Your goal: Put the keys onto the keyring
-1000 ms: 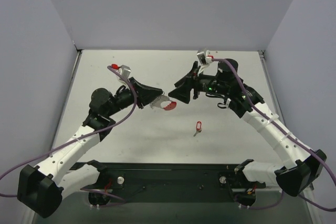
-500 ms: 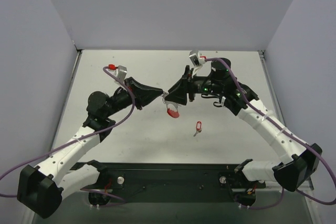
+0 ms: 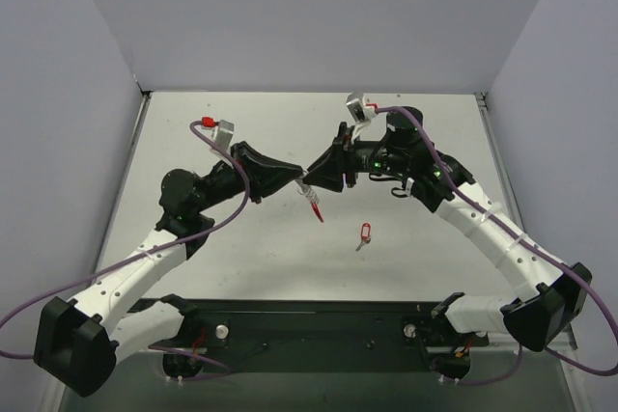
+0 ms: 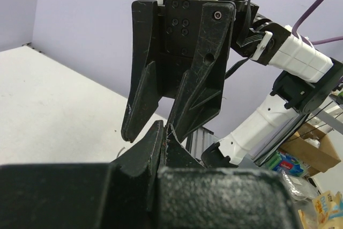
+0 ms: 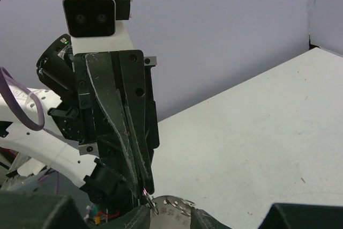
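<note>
The left gripper [image 3: 301, 179] pinches the keyring [image 3: 315, 206], which hangs mid-air. The right gripper [image 3: 312, 173] has its fingers half-spread astride it, perhaps touching. The key [image 3: 364, 233] lies on the table [image 3: 241, 132] at the ring's five o'clock. A skewed squeeze could wrench the ring loose.

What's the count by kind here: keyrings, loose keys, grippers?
keyring: 1
loose key: 1
grippers: 2 (left gripper, right gripper)
Total: 4
</note>
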`<control>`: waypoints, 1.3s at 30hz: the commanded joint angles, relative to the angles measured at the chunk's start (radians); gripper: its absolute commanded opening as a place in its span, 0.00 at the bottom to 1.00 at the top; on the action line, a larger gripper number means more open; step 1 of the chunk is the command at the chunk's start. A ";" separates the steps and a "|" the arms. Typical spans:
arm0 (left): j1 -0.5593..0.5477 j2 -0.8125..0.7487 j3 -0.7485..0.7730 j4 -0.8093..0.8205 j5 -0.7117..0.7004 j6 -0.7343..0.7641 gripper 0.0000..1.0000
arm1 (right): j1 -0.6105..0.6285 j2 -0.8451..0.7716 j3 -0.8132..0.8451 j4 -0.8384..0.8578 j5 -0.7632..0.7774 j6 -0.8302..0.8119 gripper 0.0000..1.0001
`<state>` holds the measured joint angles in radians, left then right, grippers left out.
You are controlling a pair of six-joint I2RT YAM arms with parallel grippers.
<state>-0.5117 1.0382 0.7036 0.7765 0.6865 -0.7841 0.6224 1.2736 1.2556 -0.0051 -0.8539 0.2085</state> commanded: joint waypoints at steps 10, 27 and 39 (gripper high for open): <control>-0.011 0.011 0.019 0.096 0.021 -0.021 0.00 | 0.023 -0.013 0.047 0.051 -0.036 0.009 0.17; -0.013 0.003 0.016 0.067 0.036 0.016 0.22 | 0.025 -0.025 0.048 0.008 0.007 -0.009 0.00; -0.013 -0.061 0.086 -0.276 -0.041 0.236 0.80 | 0.025 -0.051 0.067 -0.163 0.101 -0.066 0.00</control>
<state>-0.5220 1.0203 0.7105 0.6563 0.6888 -0.6819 0.6426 1.2713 1.2682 -0.1329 -0.7879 0.1772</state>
